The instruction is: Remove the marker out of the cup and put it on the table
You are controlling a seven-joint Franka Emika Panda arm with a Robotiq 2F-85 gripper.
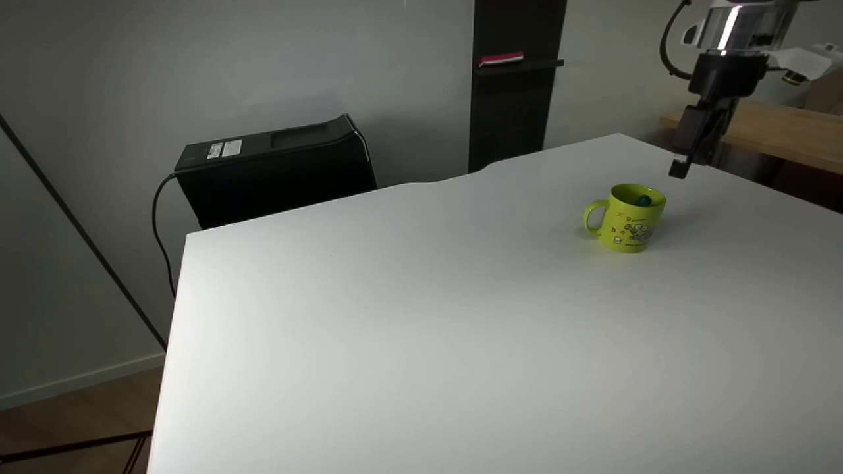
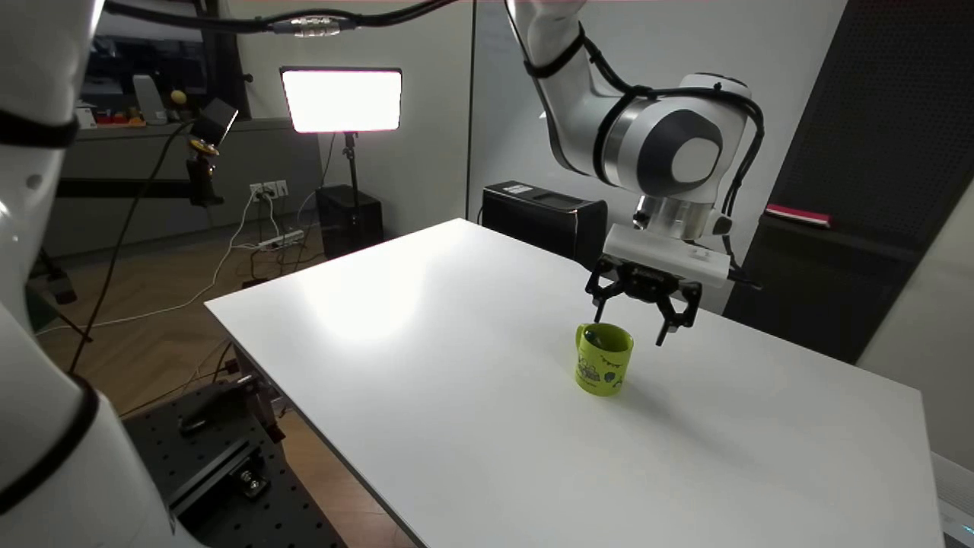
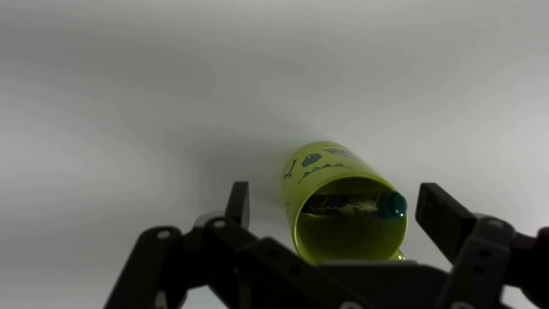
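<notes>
The yellow-green cup (image 1: 618, 227) stands upright on the white table (image 1: 395, 329). It also shows in an exterior view (image 2: 601, 374) and the wrist view (image 3: 315, 169). The marker (image 3: 351, 204) leans inside it, its teal end at the rim on the handle side. Only that end shows in an exterior view (image 1: 644, 200); a dark bit of it shows in an exterior view (image 2: 592, 336). My gripper (image 2: 629, 332) is open and empty above the cup, apart from it. In the wrist view its fingers (image 3: 332, 201) lie either side of the cup's mouth. Part of the handle is hidden there.
A black box-shaped unit (image 1: 276, 164) stands behind the table's back edge; it shows also in an exterior view (image 2: 544, 217). A brown wooden table (image 1: 784, 131) lies beyond the far right edge. A bright lamp panel (image 2: 340, 100) stands on the floor beyond the table.
</notes>
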